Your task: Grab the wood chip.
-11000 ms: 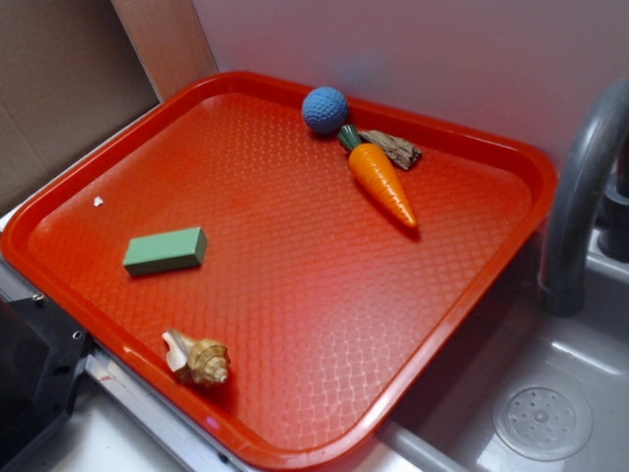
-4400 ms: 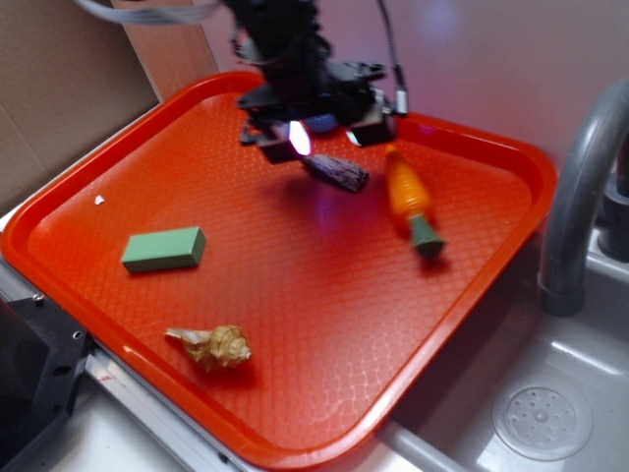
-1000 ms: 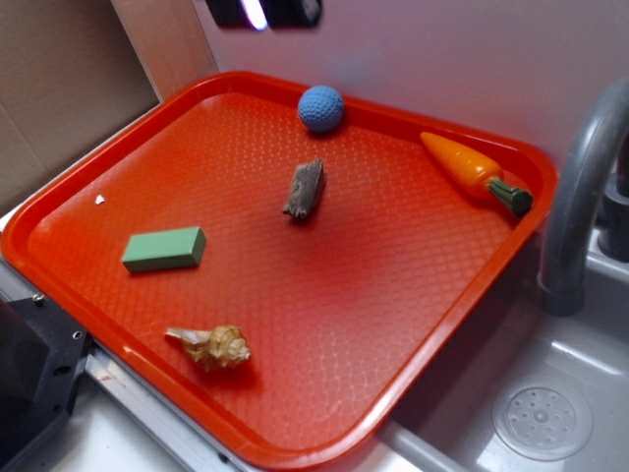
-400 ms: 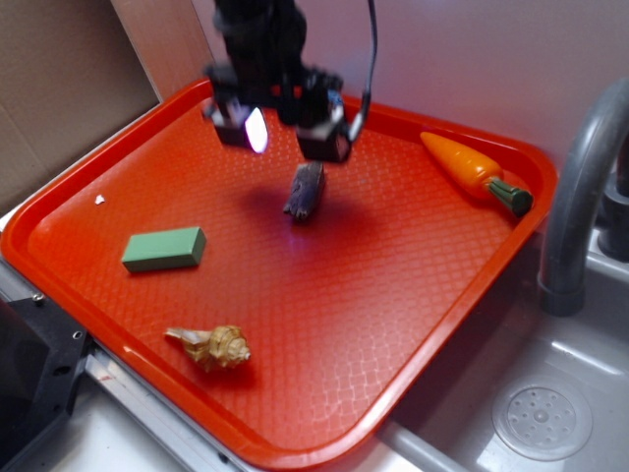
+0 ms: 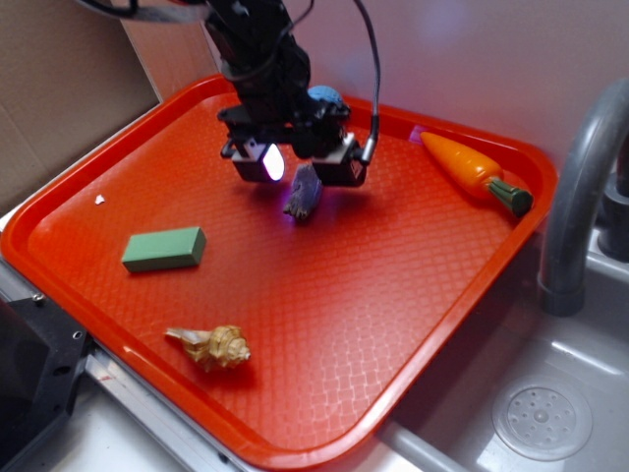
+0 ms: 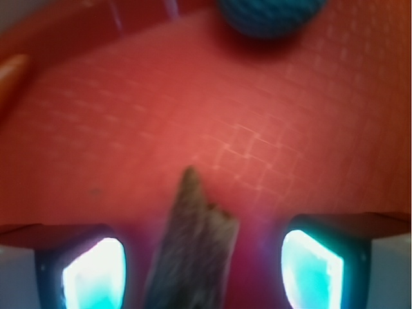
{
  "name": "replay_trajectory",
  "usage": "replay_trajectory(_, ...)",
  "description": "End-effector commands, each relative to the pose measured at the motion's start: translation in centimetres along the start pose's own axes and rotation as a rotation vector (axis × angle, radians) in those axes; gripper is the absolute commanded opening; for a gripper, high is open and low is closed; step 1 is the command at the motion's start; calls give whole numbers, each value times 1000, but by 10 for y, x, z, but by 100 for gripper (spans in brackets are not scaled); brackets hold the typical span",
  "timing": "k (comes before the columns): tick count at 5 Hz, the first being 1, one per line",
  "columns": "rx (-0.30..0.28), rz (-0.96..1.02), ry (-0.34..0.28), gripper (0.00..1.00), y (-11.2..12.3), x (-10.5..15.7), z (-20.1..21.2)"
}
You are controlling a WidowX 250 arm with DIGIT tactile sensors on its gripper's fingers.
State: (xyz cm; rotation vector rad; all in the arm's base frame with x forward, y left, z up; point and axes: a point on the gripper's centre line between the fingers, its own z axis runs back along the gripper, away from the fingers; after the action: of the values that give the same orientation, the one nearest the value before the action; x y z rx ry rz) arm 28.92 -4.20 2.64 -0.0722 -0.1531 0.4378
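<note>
In the exterior view, a white speck lies near the left rim of the red tray. To its right a green block lies flat, and nearer the front edge rests a tan spiral seashell. Past the block, toward the back of the tray, the gripper hangs low over the wood chip. The fingers are spread, one on each side of the chip, with a gap showing between each pad and the wood; the chip lies on the tray floor in the middle of the back half. Just behind the arm a blue ball peeks out. Farther right an orange carrot lies against the back right rim, green end pointing right. Beyond the tray stands a grey faucet over a sink.

The wrist view shows the chip between the two lit fingers, touching neither, with the ball at the top edge.
</note>
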Motion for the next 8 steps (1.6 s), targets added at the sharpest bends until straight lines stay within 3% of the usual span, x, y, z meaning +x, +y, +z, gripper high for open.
replay_trajectory(1,18,-38,5,100,-10,-2,-3)
replay_trajectory(2,38,-29,25,0,-10,-6,-8)
replay_trajectory(6,46,-77,0,0,-11,-5,2)
replay_trajectory(7,22,-130,-79,0,-16,8,50)
replay_trajectory(8,-85,-181,-207,0,-11,18,100)
